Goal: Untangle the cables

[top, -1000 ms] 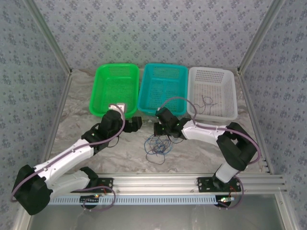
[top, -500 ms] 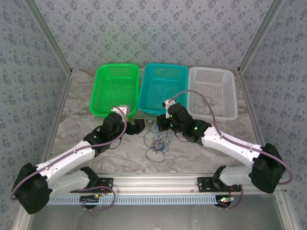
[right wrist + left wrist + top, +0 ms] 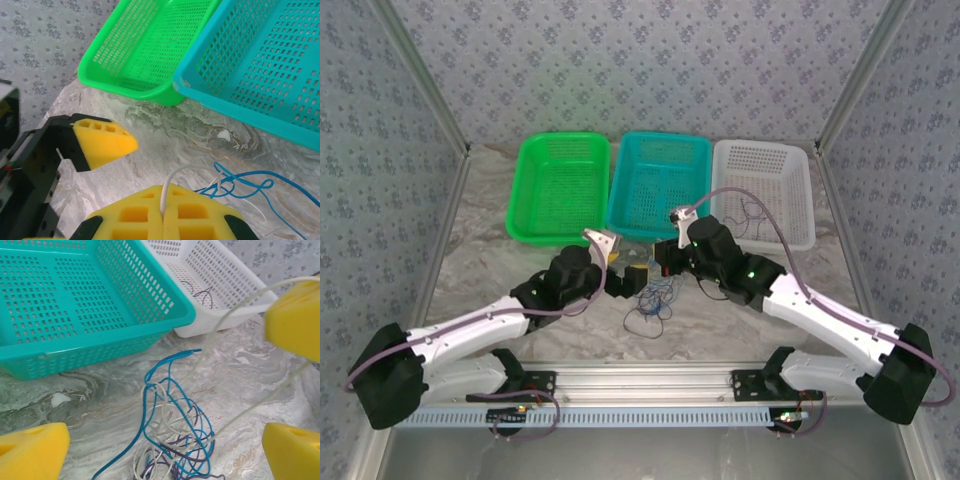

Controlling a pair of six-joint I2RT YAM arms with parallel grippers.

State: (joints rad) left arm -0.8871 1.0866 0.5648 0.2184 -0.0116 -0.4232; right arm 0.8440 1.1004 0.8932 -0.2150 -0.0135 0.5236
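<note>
The cables (image 3: 653,297) lie as a loose tangle of blue, white and dark cords on the marble table, in front of the teal basket. In the left wrist view the tangle (image 3: 175,432) sits between the wide-apart yellow pads (image 3: 31,451) of my open left gripper (image 3: 165,447). A white cable (image 3: 235,307) rises from it, in a slack curve, to the right gripper's pads. My right gripper (image 3: 162,214) is shut on that white cable (image 3: 167,186), well above the heap. Seen from above, the left gripper (image 3: 625,278) and right gripper (image 3: 666,264) flank the tangle closely.
Three baskets stand in a row at the back: green (image 3: 560,185), teal (image 3: 660,185) and white (image 3: 790,170). A dark cable (image 3: 750,214) lies in the white one. The teal basket's front wall (image 3: 100,352) is right behind the tangle. Patterned walls enclose the table.
My left gripper has moved to the right, up to the tangle. The right arm has swung outward at its base, its shut gripper staying over the heap.
</note>
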